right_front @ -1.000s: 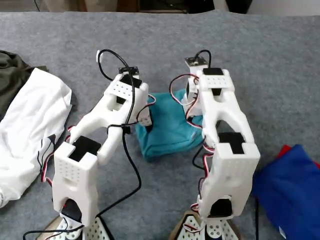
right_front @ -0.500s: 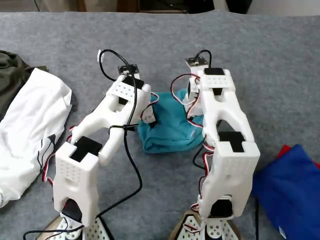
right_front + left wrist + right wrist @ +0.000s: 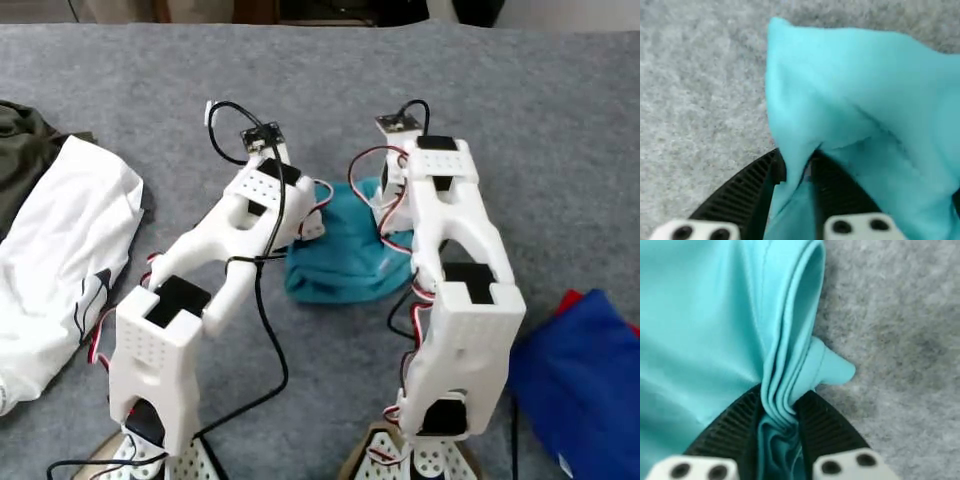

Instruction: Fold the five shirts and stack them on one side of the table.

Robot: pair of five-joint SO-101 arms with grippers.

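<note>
Left gripper [image 3: 797, 167]: black ribbed fingers [image 3: 747, 187] pinched tight on a fold of the soft, bunched-up teal shirt [image 3: 865, 100]. The cloth is squeezed between the jaws and a ridge of fabric runs away from the pinch, over the grey felt-like table cover [image 3: 695, 100].

Right gripper [image 3: 780, 407], same story: clamped on several stacked layers at the shirt's edge, w/ a small pointed tip of cloth poking out just beside the pinch.

In the high view, the white left arm [image 3: 210, 260] leans from its base at the near edge diagonally inward, wrist tipped down at the shirt's left edge. The white right arm [image 3: 455, 290] runs nearly straight away from its base, elbow raised, wrist dropping onto the shirt's right edge. The two wrists sit near each other, shirt bundled between them, approx. mid-table.

Out left there's a rumpled white shirt w/ a dark print [image 3: 60, 240], touching a dark olive garment [image 3: 20, 140] at the table's edge. Out right, near corner, lies a bright blue shirt [image 3: 580, 390] w/ a sliver of red cloth [image 3: 567, 299] at its edge.
</note>
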